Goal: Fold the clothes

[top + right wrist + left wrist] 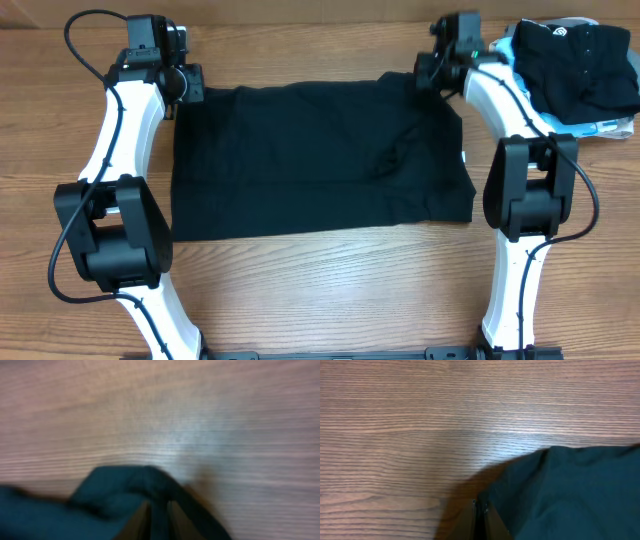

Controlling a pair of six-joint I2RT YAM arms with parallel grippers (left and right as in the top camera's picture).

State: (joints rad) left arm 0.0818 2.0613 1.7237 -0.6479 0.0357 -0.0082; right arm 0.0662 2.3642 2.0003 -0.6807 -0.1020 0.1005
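A black garment (320,160) lies spread flat across the middle of the wooden table. My left gripper (190,85) is at its far left corner. In the left wrist view the fingers (480,505) are closed together at the edge of the cloth (570,495), which runs right up to the tips. My right gripper (428,72) is at the far right corner. In the right wrist view its fingers (159,505) are partly open at a bunched fold of the cloth (110,495). That view is blurred.
A pile of dark clothes (580,60) on a light blue and white item lies at the far right corner of the table. Bare wood table (320,290) runs along the near side, between the arm bases.
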